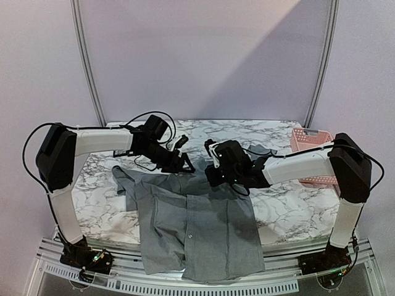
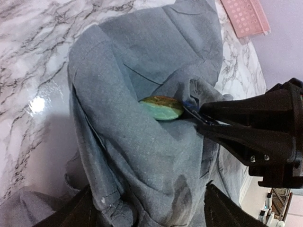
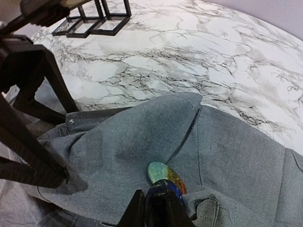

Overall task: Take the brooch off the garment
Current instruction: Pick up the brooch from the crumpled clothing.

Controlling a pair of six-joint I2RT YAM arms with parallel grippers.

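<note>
The right gripper (image 3: 160, 201) has its fingers drawn close together on the near edge of the brooch (image 3: 164, 174), pinching it where it lies against the cloth. The brooch is an oval piece, green with a streak of orange and brown, lying flat on the far part of the garment (image 1: 203, 234), close to the collar and about mid-table. A raised fold of grey fabric crowds the brooch on its right side, and a small bunched tuck sits just beside the right fingers.

The left gripper (image 2: 147, 194) stands just left of the brooch with its fingers spread wide, holding nothing. One finger (image 3: 57, 172) comes down to the shirt's surface beside a seam, well short of the brooch. Whether it presses the cloth or only touches it cannot be told.

Further out, the grey shirt lies front-up on the marble table (image 1: 105, 203), one sleeve trailing to the left. Its hem hangs over the near edge between the two arm bases. A pink perforated basket (image 1: 311, 145) sits at the far right of the table, well apart from the shirt and behind the right arm.
</note>
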